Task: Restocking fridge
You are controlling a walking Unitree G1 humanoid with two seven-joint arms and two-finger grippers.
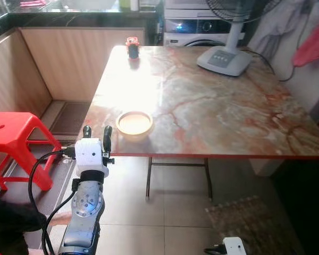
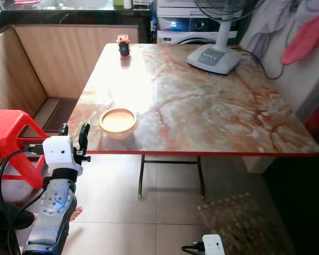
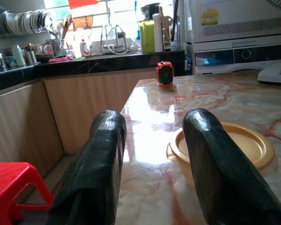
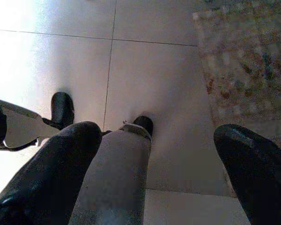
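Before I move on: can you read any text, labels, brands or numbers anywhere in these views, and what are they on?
None can be read.
Yellow sticker on the white appliance: print too blurred.
Fan base control panel: markings too small.
Lit blue display on the washing machine: only a glow.
Bottles by the sink: labels blurred.

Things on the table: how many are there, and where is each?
3. A yellow bowl near the front edge by the left gripper; a small orange and black object at the far left corner; a fan base at the far right.
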